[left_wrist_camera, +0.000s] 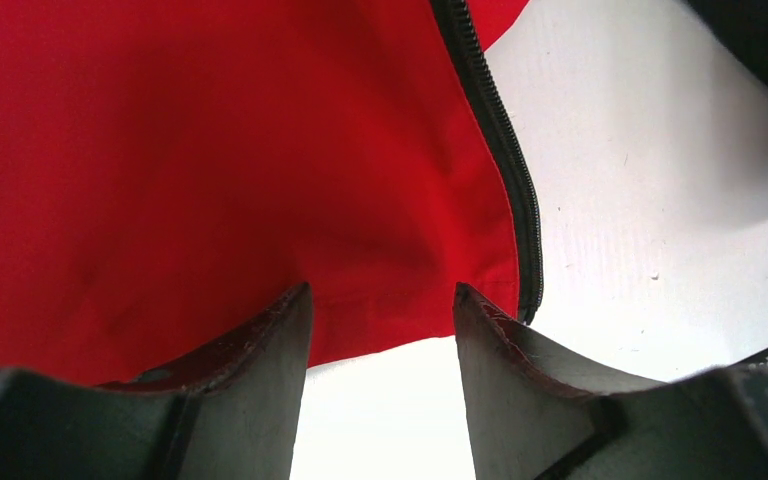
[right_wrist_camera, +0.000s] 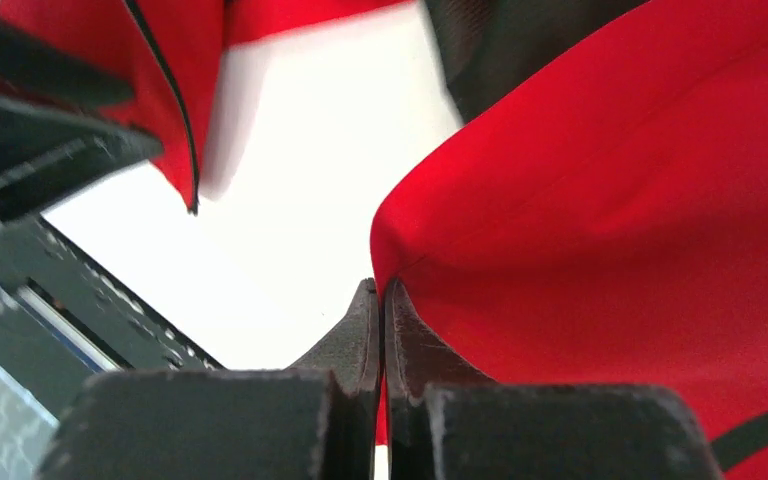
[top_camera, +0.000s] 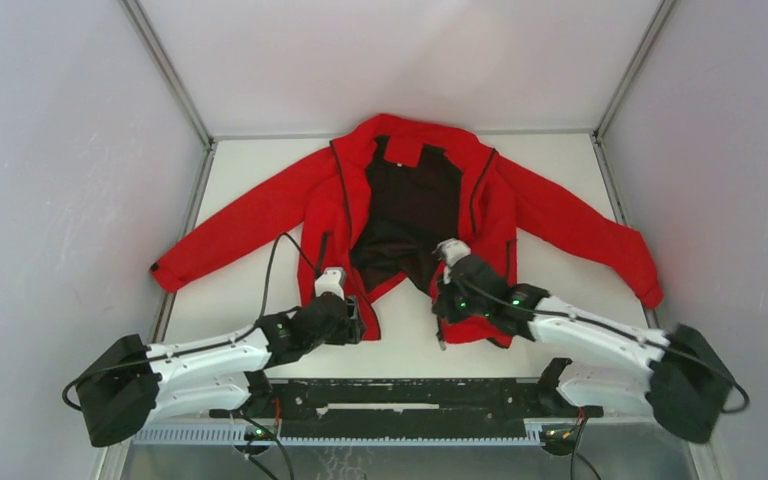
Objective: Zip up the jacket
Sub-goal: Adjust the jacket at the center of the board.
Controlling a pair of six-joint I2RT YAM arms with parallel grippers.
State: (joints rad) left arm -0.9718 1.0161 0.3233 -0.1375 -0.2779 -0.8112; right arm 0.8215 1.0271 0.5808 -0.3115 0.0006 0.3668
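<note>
The red jacket [top_camera: 300, 200] lies spread on the white table with its front open and its black lining [top_camera: 410, 210] showing. My left gripper [top_camera: 355, 322] is open at the bottom hem of the left front panel. In the left wrist view the fingers [left_wrist_camera: 381, 290] straddle the hem [left_wrist_camera: 380, 330], just left of the dark zipper's lower end [left_wrist_camera: 530, 300]. My right gripper [top_camera: 443, 300] is shut on the bottom corner of the other front panel; red cloth [right_wrist_camera: 610, 200] shows pinched between its fingers [right_wrist_camera: 380, 285], and that corner is lifted off the table.
The white table [top_camera: 250, 290] shows between the two front panels. Grey enclosure walls [top_camera: 60, 180] stand close on both sides and behind. A black mounting rail [top_camera: 400, 400] runs along the near edge. The left arm's cable [top_camera: 275, 260] loops over the jacket's left panel.
</note>
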